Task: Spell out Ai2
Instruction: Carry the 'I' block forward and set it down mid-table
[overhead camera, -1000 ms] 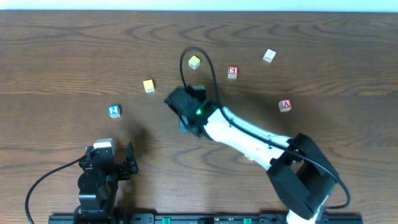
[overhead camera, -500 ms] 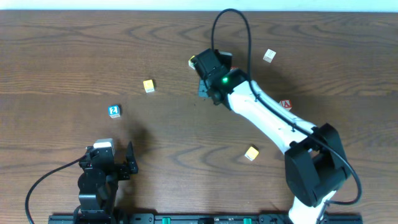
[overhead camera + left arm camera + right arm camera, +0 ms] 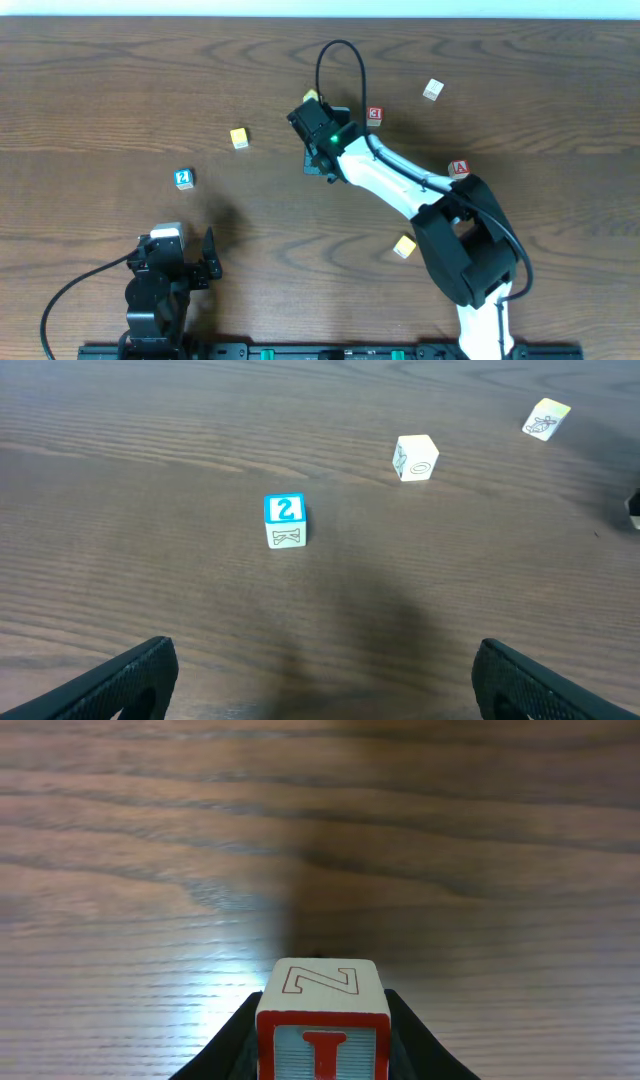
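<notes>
My right gripper is over the back middle of the table, shut on a red-edged block. The block shows a red I on its front and a Z on top, and it is held above bare wood. The red A block lies to the right, partly behind my right arm. The blue 2 block lies at the left and also shows in the left wrist view. My left gripper rests at the front left, open and empty.
A red-edged block, a white block and a pale yellow block lie at the back. A yellow block is left of the right gripper. Another yellow block lies front right by the arm.
My right arm swung from mid-table toward the back right, then slightly left again, with the block still in its jaws. The front-right yellow block came into view. The left arm has not moved.
</notes>
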You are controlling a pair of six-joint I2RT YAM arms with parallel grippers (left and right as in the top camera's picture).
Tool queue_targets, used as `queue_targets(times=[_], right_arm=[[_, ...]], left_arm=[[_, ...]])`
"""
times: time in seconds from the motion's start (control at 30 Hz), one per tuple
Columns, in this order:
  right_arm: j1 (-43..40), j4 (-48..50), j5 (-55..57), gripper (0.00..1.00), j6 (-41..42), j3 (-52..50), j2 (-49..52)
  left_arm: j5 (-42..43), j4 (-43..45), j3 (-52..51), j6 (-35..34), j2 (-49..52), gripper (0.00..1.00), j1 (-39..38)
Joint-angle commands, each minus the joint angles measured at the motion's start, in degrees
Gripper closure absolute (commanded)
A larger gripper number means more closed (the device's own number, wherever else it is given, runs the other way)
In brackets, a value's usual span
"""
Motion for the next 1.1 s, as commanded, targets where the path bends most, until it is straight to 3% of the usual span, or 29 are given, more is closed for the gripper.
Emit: queue_targets(times=[0.0, 0.67, 0.93, 1.07], right_arm=[[0.2, 1.2, 0.7, 0.71, -0.7, 0.6, 0.7], [0.2, 2.0, 3.9, 0.66, -0.9, 0.6, 2.0], [0.2, 1.9, 3.9, 0.54, -0.9, 0.5, 2.0], [0.0, 1.9, 3.9, 0.37, -0.9, 0.6, 2.0]], left_arm=[[-0.8, 0.2, -0.9, 1.0, -0.3, 0.05, 0.4], [-0.8, 0.2, -0.9, 1.0, -0.3, 0.05, 0.4], [-0.8, 0.2, -0.9, 1.0, -0.3, 0.04, 0.4], [-0.8, 0.2, -0.9, 1.0, -0.3, 0.05, 0.4]])
